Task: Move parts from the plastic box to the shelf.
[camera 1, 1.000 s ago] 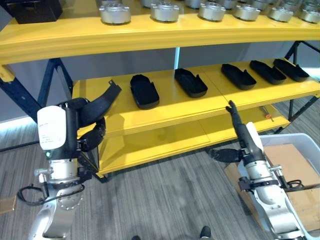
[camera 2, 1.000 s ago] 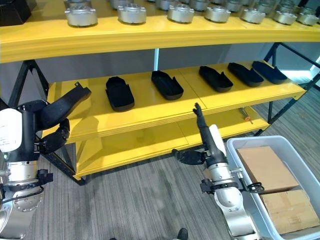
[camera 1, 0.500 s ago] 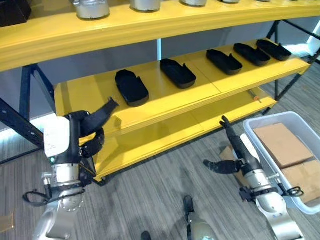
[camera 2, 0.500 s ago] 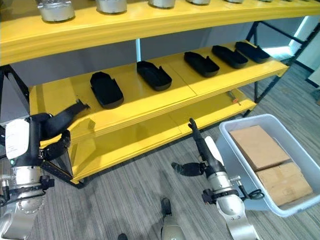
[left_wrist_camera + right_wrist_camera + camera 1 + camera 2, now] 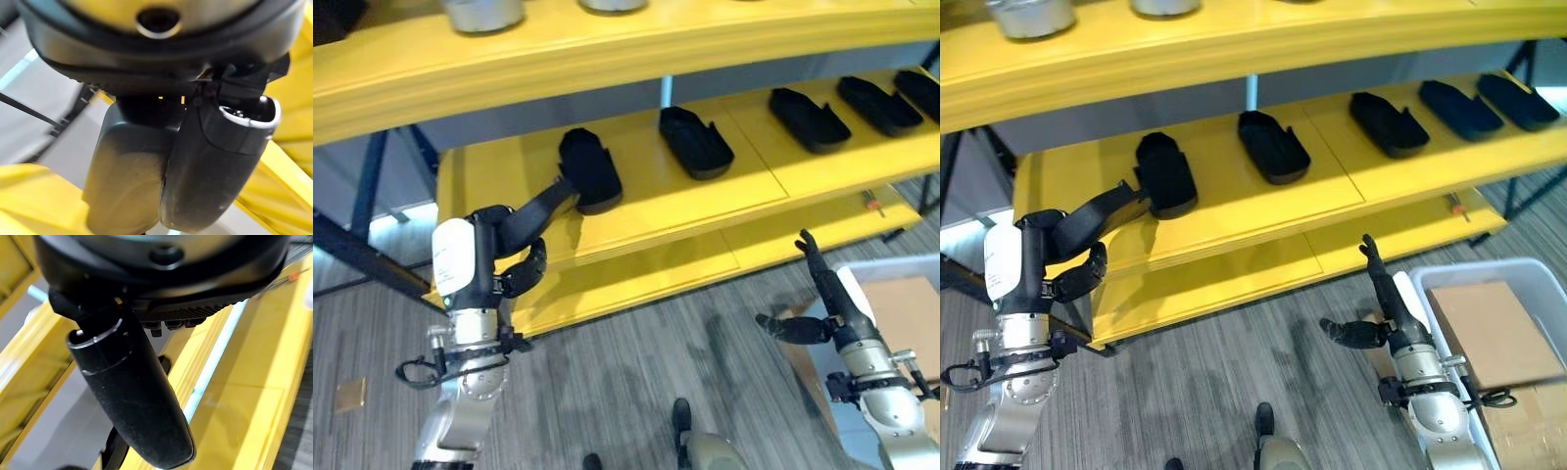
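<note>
The left hand (image 5: pixel 1087 227) reaches up to the yellow shelf (image 5: pixel 1234 211), fingers closed on a black part, its tip at the near end of another; whether the two touch I cannot tell. 4 more black parts lie further along. The right hand (image 5: pixel 1386 308) hangs spread and empty, just beside the plastic box (image 5: pixel 1449 277).

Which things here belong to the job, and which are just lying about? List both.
Job:
- yellow metal shelf
- black moulded plastic parts lying in a row on its middle level
- pale grey plastic box on the floor
- left hand, closed, holding another such part near the leftmost one
- right hand, open, empty

Lying about:
- silver round metal parts on the top level
- brown cardboard boxes in the plastic box
</note>
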Controlling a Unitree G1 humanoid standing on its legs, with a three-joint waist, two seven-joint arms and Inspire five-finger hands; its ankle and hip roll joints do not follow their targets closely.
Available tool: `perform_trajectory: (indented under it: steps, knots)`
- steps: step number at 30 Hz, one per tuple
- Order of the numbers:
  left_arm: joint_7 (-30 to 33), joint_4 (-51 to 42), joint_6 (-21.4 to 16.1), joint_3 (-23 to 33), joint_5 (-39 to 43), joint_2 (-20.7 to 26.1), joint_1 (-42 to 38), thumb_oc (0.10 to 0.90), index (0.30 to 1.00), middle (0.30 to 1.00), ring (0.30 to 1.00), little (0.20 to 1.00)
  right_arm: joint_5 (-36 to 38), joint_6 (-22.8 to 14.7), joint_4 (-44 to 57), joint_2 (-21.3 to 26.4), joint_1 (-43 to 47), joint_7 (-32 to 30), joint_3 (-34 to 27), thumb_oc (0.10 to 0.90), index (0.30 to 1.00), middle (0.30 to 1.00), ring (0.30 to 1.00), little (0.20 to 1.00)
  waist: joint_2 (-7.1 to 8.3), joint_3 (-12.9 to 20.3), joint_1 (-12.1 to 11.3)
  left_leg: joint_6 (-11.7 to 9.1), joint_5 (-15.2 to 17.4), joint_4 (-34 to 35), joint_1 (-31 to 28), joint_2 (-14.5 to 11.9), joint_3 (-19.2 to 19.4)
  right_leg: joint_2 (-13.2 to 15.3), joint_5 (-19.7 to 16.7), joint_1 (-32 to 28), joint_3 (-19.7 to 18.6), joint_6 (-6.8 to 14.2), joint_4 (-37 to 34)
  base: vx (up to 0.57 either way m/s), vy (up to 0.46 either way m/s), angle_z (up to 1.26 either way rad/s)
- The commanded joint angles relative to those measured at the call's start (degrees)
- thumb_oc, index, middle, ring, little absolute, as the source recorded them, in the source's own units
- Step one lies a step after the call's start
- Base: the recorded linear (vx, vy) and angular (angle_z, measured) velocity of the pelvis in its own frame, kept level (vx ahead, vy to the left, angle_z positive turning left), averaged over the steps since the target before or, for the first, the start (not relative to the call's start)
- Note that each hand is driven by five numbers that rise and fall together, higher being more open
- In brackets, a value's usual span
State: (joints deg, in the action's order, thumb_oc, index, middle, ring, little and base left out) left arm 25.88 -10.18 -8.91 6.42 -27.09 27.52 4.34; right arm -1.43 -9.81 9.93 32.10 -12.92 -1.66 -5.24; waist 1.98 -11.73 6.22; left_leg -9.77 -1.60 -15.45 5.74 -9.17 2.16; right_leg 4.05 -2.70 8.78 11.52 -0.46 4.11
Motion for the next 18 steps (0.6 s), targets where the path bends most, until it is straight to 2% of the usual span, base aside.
perform_trajectory:
  steps: [1,2,3,4,5,6,7,8,9,10,11,12,14,18]
  knots:
    - [5.2,-8.6,-4.2,5.1,1.9,4.6,-2.9,0.400,0.300,0.300,0.300,0.300,3.1,-5.6,5.0,1.8,4.6,-2.3,-2.3,0.900,1.000,1.000,1.000,1.000,2.01,1.0,0.3,1.8,3.5,-11.3,0.2,5.1,-0.4,4.0,0.0,-1.3,-0.7,4.0,0.5,0.05,-0.039,0.15]
    - [5.8,-8.7,-3.8,5.9,1.9,4.6,-1.6,0.400,0.300,0.300,0.300,0.300,3.5,-5.7,4.8,1.5,5.1,-2.7,-2.5,0.900,1.000,1.000,1.000,1.000,3.11,0.6,-0.5,3.0,3.0,-8.0,2.6,0.6,0.7,3.6,0.9,-2.1,-0.3,4.6,0.4,0.11,-0.010,0.11]
    - [6.4,-9.4,-3.8,6.9,1.9,4.7,-0.8,0.400,0.300,0.300,0.300,0.300,3.5,-5.9,4.7,1.1,4.9,-3.2,-2.6,0.900,1.000,1.000,1.000,1.000,3.72,1.4,-0.5,3.1,2.1,-1.9,1.6,-3.5,1.3,4.2,0.9,-2.2,-0.6,5.4,0.0,0.18,0.046,0.25]
    - [7.0,-9.8,-4.1,7.5,2.1,4.8,-0.3,0.400,0.300,0.300,0.300,0.300,3.4,-5.8,4.7,0.9,4.8,-3.7,-2.7,0.900,1.000,1.000,1.000,1.000,4.00,1.9,-0.5,3.1,0.4,4.1,1.0,-6.9,1.8,4.9,1.3,-2.5,-0.8,6.3,0.0,0.19,0.206,0.25]
    - [7.5,-10.0,-4.0,7.9,2.4,4.9,-0.3,0.400,0.300,0.300,0.300,0.300,2.9,-5.8,4.7,0.9,4.6,-4.3,-2.8,0.900,1.000,1.000,1.000,1.000,3.89,1.9,-0.5,2.6,-3.2,8.5,1.4,-10.8,2.8,6.2,2.0,-2.8,-0.9,7.4,0.2,0.15,0.150,0.33]
    - [7.5,-10.0,-4.0,8.0,2.4,4.9,-0.2,0.400,0.300,0.300,0.300,0.300,2.8,-5.8,4.7,1.0,4.6,-4.4,-2.7,0.900,1.000,1.000,1.000,1.000,3.69,2.0,-0.5,2.2,-4.6,11.0,0.2,-11.1,3.2,5.8,2.3,-2.7,-0.9,7.2,0.6,0.19,0.297,0.16]
    - [8.5,-9.7,-3.1,8.1,2.7,5.1,-0.7,0.400,0.300,0.300,0.300,0.300,2.6,-5.6,4.2,1.1,4.8,-5.7,-2.3,0.900,1.000,1.000,1.000,1.000,2.68,2.2,-0.7,1.3,-9.5,15.0,-0.1,-14.1,3.1,6.9,3.2,-2.7,-1.6,8.0,1.3,0.21,0.251,0.10]
    - [8.8,-9.4,-3.1,8.3,2.5,4.9,-0.3,0.400,0.300,0.300,0.300,0.300,2.3,-5.6,4.1,1.0,4.8,-5.5,-1.8,0.900,1.000,1.000,1.000,1.000,1.62,2.4,-1.1,1.5,-7.5,17.2,-2.3,-13.4,2.9,6.8,4.2,-2.7,-1.9,8.4,2.4,0.19,0.278,-0.17]
    - [8.8,-9.5,-3.2,8.3,2.4,4.8,-0.3,0.400,0.300,0.300,0.300,0.300,2.3,-5.6,4.1,1.0,4.8,-5.5,-1.7,0.900,1.000,1.000,1.000,1.000,1.63,2.4,-1.2,1.6,-7.7,17.4,-2.4,-13.4,3.2,6.8,4.0,-2.5,-2.2,8.3,2.5,0.13,0.156,-0.39]
    - [9.6,-9.9,-3.2,8.8,1.7,5.0,0.0,0.400,0.300,0.300,0.300,0.300,1.7,-5.7,4.3,1.0,4.6,-5.3,-1.6,0.900,1.000,1.000,1.000,1.000,0.77,3.1,-1.2,0.1,-8.2,18.6,-3.3,-13.2,3.3,6.5,3.6,-2.7,-2.8,8.6,2.3,0.09,0.152,-0.57]
    - [9.0,-10.2,-3.1,8.8,1.7,4.9,0.0,0.400,0.300,0.300,0.300,0.300,1.5,-5.7,4.7,0.8,4.2,-4.9,-1.9,0.900,1.000,1.000,1.000,1.000,0.21,3.6,-0.7,-0.2,-7.7,19.6,-3.7,-12.8,4.9,6.9,3.4,-3.1,-2.5,8.8,2.2,0.21,0.345,-0.61]
    - [8.8,-11.1,-3.4,8.8,1.3,5.2,-0.1,0.400,0.300,0.300,0.300,0.300,1.3,-5.2,4.9,0.3,3.5,-4.6,-2.4,0.900,1.000,1.000,1.000,1.000,-0.06,4.1,-0.8,-0.1,-6.2,19.3,-4.3,-10.4,5.6,8.5,2.5,-4.3,-2.4,9.7,1.3,0.26,0.429,-0.34]
    - [8.7,-11.6,-3.5,9.6,1.2,5.9,0.6,0.400,0.300,0.300,0.300,0.300,0.9,-4.5,5.0,-0.6,3.1,-4.0,-2.5,0.900,1.000,1.000,1.000,1.000,0.66,4.6,-1.0,0.9,-3.8,18.9,-5.7,-7.2,7.2,11.1,0.5,-6.2,-3.1,11.0,-0.7,0.23,0.375,-0.03]
    - [8.9,-11.3,-3.4,10.0,1.4,7.0,0.0,0.400,0.300,0.300,0.300,0.300,0.4,-4.0,4.4,-1.8,3.4,-4.0,-2.1,0.900,1.000,1.000,1.000,1.000,1.75,5.3,-1.3,1.8,-1.6,18.1,-5.9,-4.8,8.7,13.6,-1.3,-7.0,-2.7,12.4,-2.5,0.07,0.143,-0.09]
